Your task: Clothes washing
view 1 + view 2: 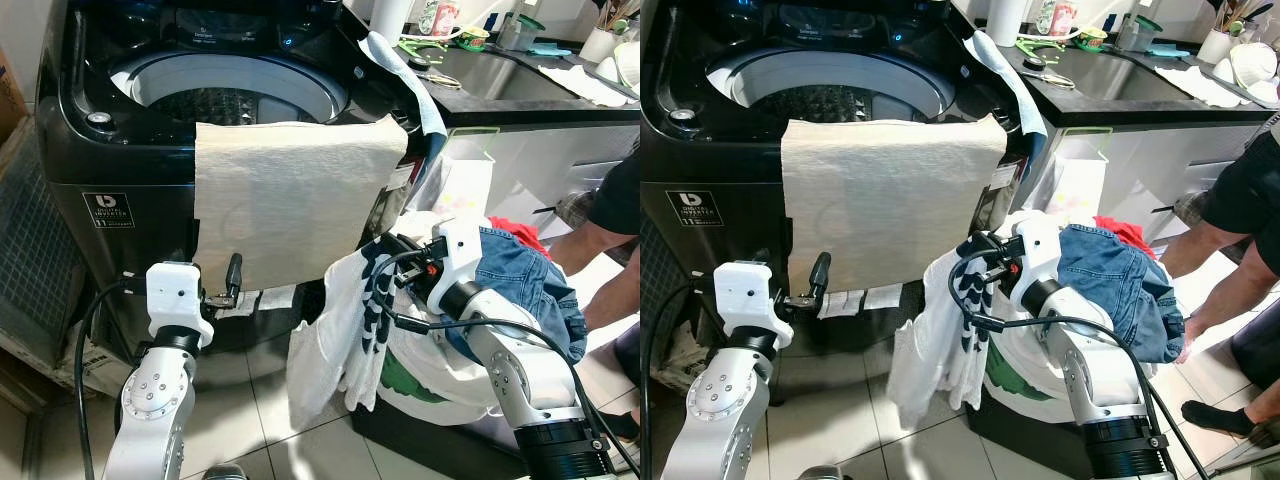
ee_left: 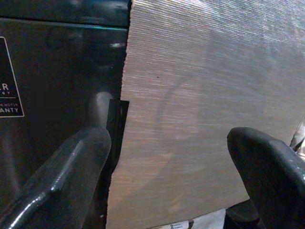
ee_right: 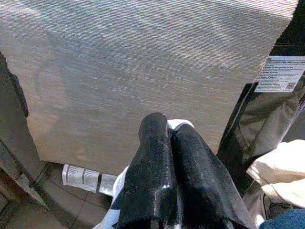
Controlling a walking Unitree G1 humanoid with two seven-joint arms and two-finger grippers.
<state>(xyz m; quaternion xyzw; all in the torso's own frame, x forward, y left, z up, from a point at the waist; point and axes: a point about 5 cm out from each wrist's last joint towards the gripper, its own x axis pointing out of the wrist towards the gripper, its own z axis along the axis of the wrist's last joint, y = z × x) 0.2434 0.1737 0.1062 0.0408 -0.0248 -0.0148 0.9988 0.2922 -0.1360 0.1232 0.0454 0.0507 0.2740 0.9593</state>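
The white shirt (image 1: pixel 335 330) with dark print hangs from my right gripper (image 1: pixel 385 262), its long axis running straight down toward the floor, low and in front of the washer (image 1: pixel 110 150). My right fingers (image 3: pixel 167 176) are pressed tight together with a fold of it pinched between them. It dangles just left of the laundry pile (image 1: pixel 520 290) where the jeans (image 1: pixel 530 275) lie, and to the right of the beige towel (image 1: pixel 290 190) draped over the washer's front rim.

What matters next, I judge, is height: the drum opening (image 1: pixel 230 90) lies up, far and to the left of my right fingers, so the shirt must be lifted clear of the rim and the towel before it can drop in.

My left gripper (image 1: pixel 233 275) is nearer the towel, spread wide and empty, pointing at the towel's lower left edge.

A person (image 1: pixel 610 230) stands at far right.
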